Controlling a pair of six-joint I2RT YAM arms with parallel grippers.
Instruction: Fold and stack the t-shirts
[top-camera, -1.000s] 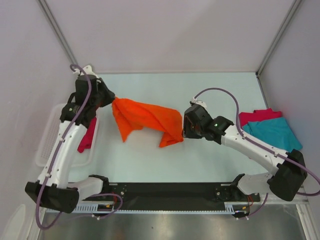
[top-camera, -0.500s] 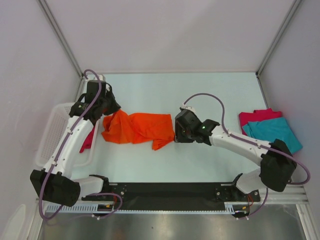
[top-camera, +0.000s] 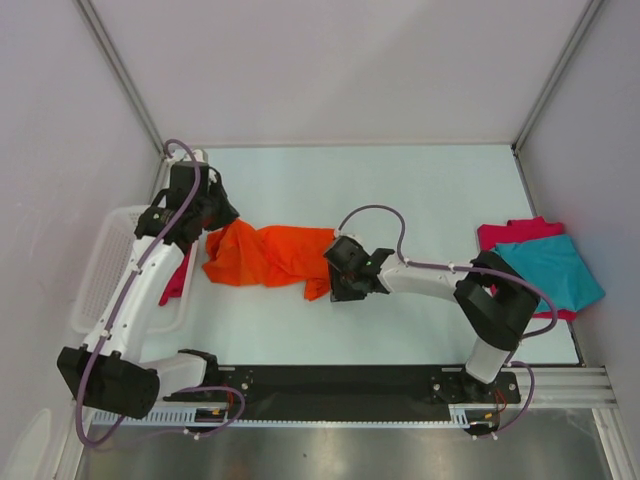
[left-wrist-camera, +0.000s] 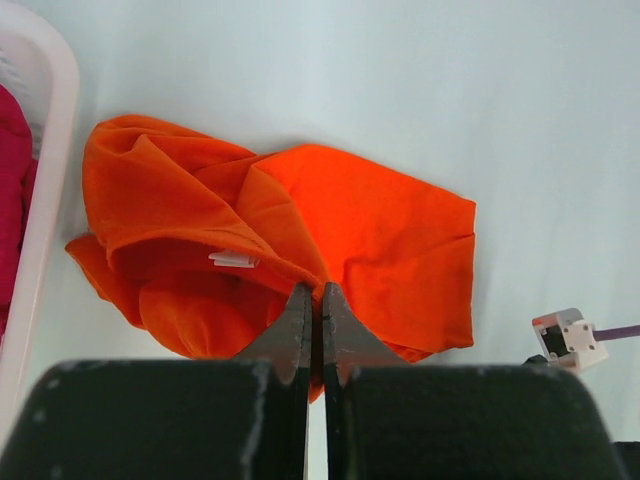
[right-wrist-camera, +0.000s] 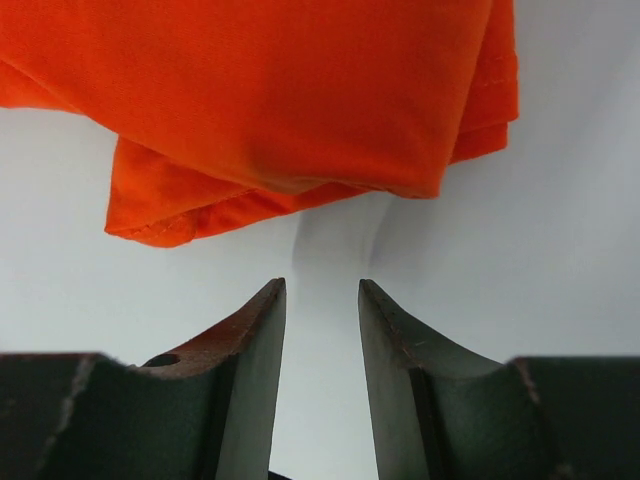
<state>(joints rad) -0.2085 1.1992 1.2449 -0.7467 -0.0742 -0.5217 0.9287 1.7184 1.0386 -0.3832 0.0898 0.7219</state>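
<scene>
**One end clamped, the other free**

The left arm is reaching over the basket (top-camera: 95, 270), its left gripper (left-wrist-camera: 313, 300) clamping a fold of the one orange t-shirt (top-camera: 270, 255) lying crumpled on the desk (top-camera: 400, 190). The right arm is stretching low leftward, its right gripper (right-wrist-camera: 320, 300) standing apart just short of the hem. One teal t-shirt (top-camera: 555, 268) is overlapping a crimson t-shirt (top-camera: 510, 232) far right. A second crimson t-shirt (top-camera: 178, 280) is lying in the basket.
</scene>
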